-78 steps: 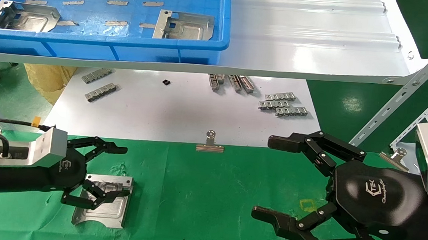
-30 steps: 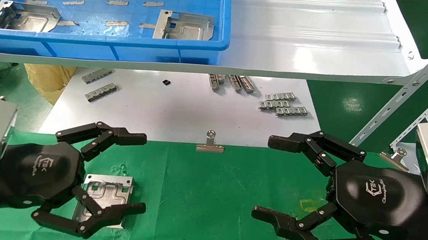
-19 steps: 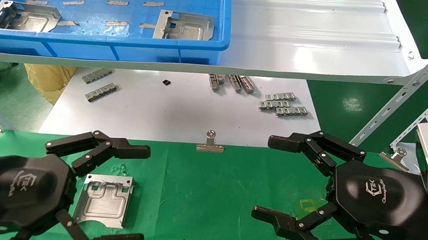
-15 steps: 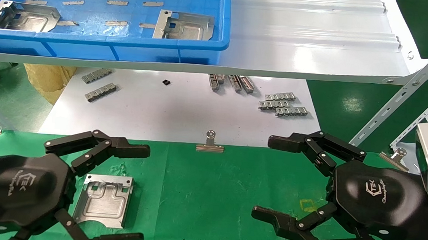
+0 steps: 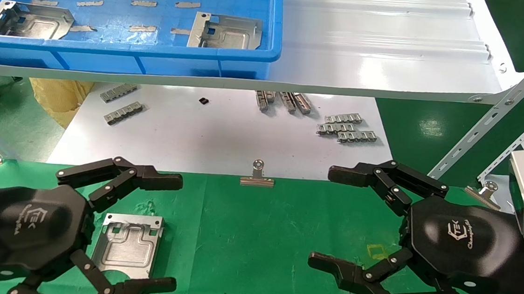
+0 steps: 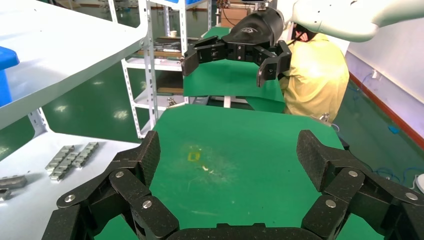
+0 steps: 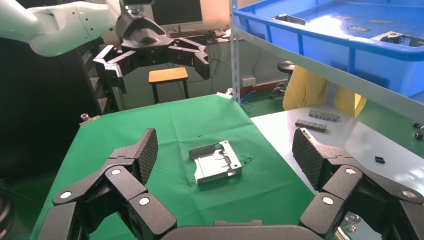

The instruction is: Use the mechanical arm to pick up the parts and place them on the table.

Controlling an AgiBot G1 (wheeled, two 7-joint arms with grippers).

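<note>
One silvery stamped part (image 5: 127,246) lies flat on the green-cloth table (image 5: 254,240), free of any hold; it also shows in the right wrist view (image 7: 216,162). My left gripper (image 5: 172,233) is open and empty above and beside the part, its fingers spread to either side of it. In the left wrist view (image 6: 231,155) only green cloth lies between the pads. My right gripper (image 5: 325,217) is open and empty over the cloth at the right. Two more parts (image 5: 26,20) (image 5: 226,32) lie in the blue bin.
The blue bin (image 5: 250,62) stands on a glossy white shelf (image 5: 390,59). Below it, a white board (image 5: 221,134) carries grey link strips (image 5: 346,128). A binder clip (image 5: 257,174) sits at the cloth's edge. Perforated rack struts (image 5: 493,118) rise at the right.
My left gripper has let go of the part, opened wide and risen back toward the near left. The part stays flat on the cloth. The right arm has not moved.
</note>
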